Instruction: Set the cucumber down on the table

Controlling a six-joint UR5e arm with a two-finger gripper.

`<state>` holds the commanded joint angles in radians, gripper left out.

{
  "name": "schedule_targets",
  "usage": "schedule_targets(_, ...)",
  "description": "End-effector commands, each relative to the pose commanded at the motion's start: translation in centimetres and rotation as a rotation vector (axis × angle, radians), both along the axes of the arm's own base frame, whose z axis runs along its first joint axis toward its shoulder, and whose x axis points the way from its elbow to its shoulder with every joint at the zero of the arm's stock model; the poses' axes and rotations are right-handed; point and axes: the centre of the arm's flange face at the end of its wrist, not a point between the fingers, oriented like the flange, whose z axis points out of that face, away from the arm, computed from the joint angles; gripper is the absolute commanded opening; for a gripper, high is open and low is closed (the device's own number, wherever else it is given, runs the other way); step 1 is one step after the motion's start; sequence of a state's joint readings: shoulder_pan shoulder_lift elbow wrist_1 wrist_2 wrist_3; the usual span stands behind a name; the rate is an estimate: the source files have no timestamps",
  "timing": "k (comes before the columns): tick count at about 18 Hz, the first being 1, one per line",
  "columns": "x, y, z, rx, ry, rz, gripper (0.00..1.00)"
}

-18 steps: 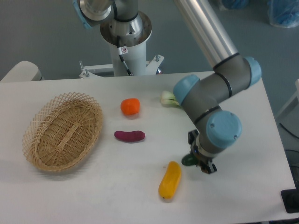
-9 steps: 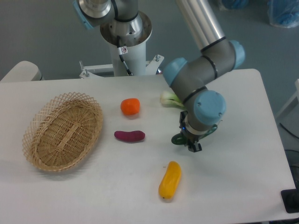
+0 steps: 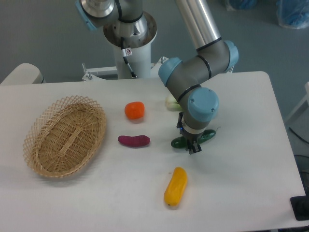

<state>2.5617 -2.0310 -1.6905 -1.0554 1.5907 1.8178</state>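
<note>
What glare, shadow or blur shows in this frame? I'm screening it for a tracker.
Fixed camera: lighting is soft and even, with only faint shadows on the table; the steel arm tube carries bright streak highlights; the cucumber is half hidden behind the gripper, dark and glossy; the picture is slightly soft overall, with no clear motion smear.

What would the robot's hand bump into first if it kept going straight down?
Probably the table. The hand points down, gripping the cucumber, with only white tabletop seemingly beneath, though height is unclear.
</note>
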Motion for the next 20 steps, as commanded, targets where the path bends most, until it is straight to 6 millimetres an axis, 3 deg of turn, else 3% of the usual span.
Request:
schedule_targets(4,-2.7,2.0,3.3,0.032,0.047,-0.003,1.00)
schedule_targets(10,-6.5,6.7,5.6,0.049,0.056,0.017,1.00)
schedule_targets(15,-9.7,8.9,5.3,0.068,0.080,0.020,1.00)
schedule_targets(20,-11.5,10.3,4.7,0.075,0.094,0.112,1.00)
